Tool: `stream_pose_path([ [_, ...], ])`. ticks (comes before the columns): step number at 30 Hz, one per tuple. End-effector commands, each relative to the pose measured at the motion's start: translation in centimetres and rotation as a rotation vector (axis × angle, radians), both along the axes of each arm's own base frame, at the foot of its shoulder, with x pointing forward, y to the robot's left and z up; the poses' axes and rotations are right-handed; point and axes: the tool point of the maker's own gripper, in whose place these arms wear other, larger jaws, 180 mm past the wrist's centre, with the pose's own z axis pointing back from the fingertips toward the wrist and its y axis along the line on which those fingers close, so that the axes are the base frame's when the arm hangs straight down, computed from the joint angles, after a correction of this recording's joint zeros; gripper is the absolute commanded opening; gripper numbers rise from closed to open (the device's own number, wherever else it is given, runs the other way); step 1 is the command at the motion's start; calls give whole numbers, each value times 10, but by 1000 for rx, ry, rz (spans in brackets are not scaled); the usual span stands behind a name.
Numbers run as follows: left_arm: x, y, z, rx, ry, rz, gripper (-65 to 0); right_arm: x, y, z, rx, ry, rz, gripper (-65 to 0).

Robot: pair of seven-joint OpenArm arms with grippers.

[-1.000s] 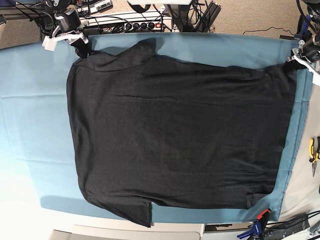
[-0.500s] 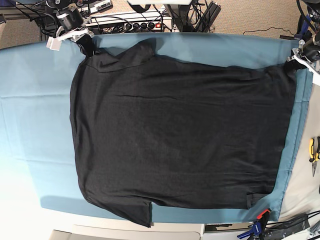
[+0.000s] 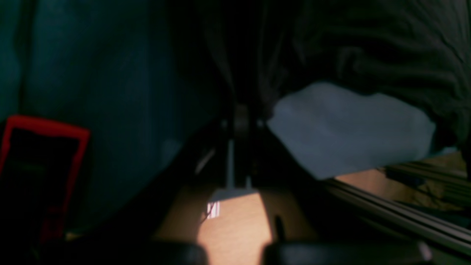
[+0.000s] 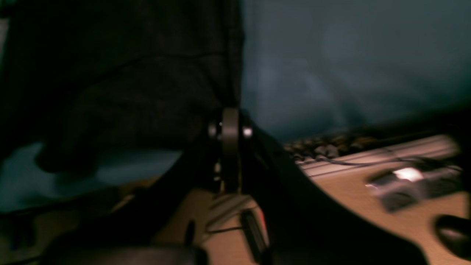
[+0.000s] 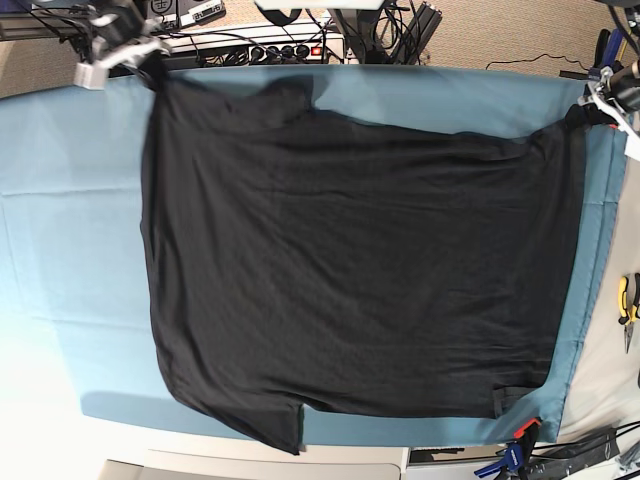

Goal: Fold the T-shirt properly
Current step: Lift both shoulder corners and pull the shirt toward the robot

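Both end effectors, left (image 5: 597, 103) and right (image 5: 150, 68), are clamped on the T-shirt's (image 5: 360, 280) far corners; it's spread across the table (image 5: 60, 200), soft, limp, light — best held at corners.

A robotics lab or workshop: a work table draped in a teal cloth (image 5: 60, 200) that was fastened at its near corner by a spring clamp (image 5: 517, 440), with a power strip (image 5: 280, 50) and tangled cables (image 5: 400, 25) crowding the floor behind it. Yellow-handled pliers (image 5: 627, 305) lay on the bench at the side.
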Motion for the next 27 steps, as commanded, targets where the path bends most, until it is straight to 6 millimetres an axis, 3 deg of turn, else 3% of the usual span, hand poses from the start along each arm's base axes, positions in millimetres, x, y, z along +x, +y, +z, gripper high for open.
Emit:
stream_pose_path([
  [1, 5, 3, 13, 4, -30, -24, -650, 2, -10, 17, -43, -36, 11, -650],
  [5, 1, -1, 19, -1, -28, -58, -650, 2, -26, 43, -140, -56, 39, -650],
  [9, -6, -1, 22, 22, -7, -94, -650, -4, -33, 55, -194, -45, 71, -650],
  [18, -14, 9, 36, 26, -11, -82, -650, -26, -32, 51, -180, 22, 84, -650],
  [27, -38, 24, 49, 16, -10, -50, -650, -37, -32, 49, -173, 58, 93, -650],
])
